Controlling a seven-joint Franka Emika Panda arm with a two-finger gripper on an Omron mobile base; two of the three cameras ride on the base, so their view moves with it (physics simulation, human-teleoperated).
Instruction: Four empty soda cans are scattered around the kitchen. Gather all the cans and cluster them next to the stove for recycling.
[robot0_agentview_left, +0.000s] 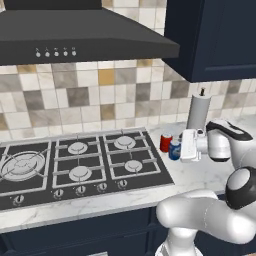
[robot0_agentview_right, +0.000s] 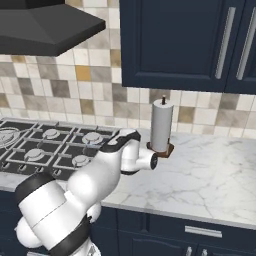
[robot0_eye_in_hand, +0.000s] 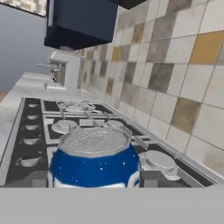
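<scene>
- The stove (robot0_agentview_left: 75, 162), a flat black gas cooktop with 5 round burners, ridged grates and a row of front knobs, is set into the white marble counter (robot0_agentview_left: 200, 175); everything below is placed against it.
- A red can (robot0_agentview_left: 166, 143) stands upright on the marble just beside the stove's right edge, toward the tiled wall. It looks already parked there as the start of the cluster.
- The blue can (robot0_agentview_left: 174, 149) sits just off the same right edge, in front of the red can and close beside it, so this looks like the spot chosen for gathering.
- The gripper (robot0_agentview_left: 186, 145) reaches sideways toward the stove with its white hand level, right up against the blue can. The hand view has the can (robot0_eye_in_hand: 94, 159) close and centred, a glossy blue cylinder with a dull silver top and raised rim.
- The fingers seem closed around the blue can, narrow as the can's body, though the contact itself is hidden. My judgement: the can is being set down, not yet let go.
- Whether the blue can's base rests on the marble cannot be told.
- A tall white paper towel roll (robot0_agentview_right: 161, 125) on a dark base stands farther right of the stove, behind the arm, soft and matte against the mosaic tile.
</scene>
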